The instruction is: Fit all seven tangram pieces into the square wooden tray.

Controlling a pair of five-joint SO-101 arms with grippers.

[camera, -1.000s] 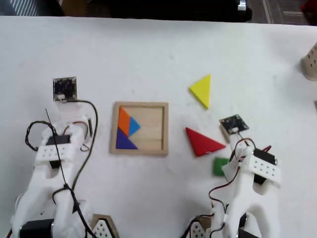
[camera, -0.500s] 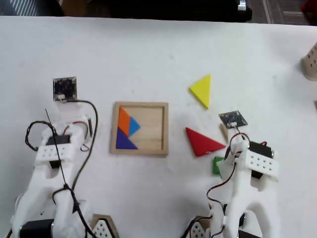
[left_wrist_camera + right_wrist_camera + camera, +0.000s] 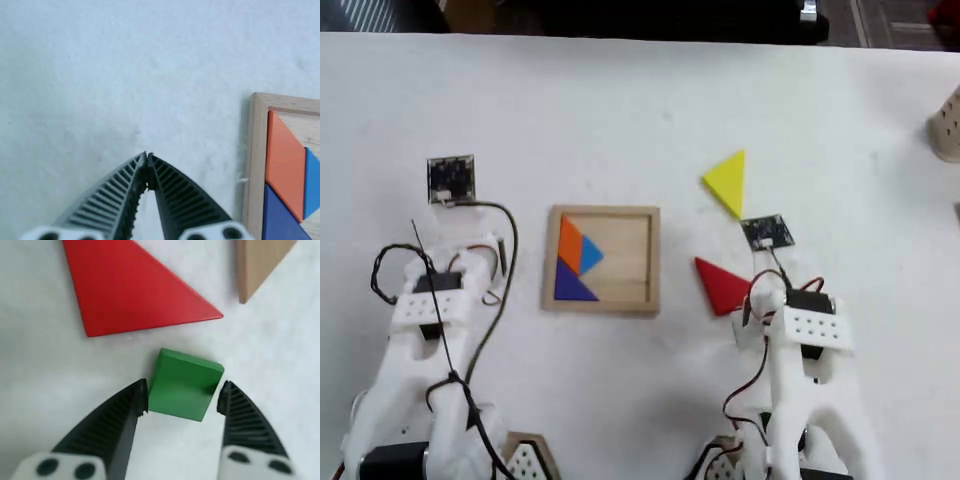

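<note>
Lining up the grab on the green square [image 3: 184,384]: my right gripper [image 3: 182,391] has its fingers spread, one on either side of it. Next, I reckon, close squarely and lift toward the tray [image 3: 603,212]. My left gripper [image 3: 147,164] sits with fingers pressed together, the tray just beside them.

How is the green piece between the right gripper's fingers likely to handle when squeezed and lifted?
The green piece looks thick and solid with flat sides: probably stiff, unlikely to roll. It lies flat on the table, so tipping seems unlikely. It sits askew between the open fingers of the right gripper, so it may twist as they close.
</note>
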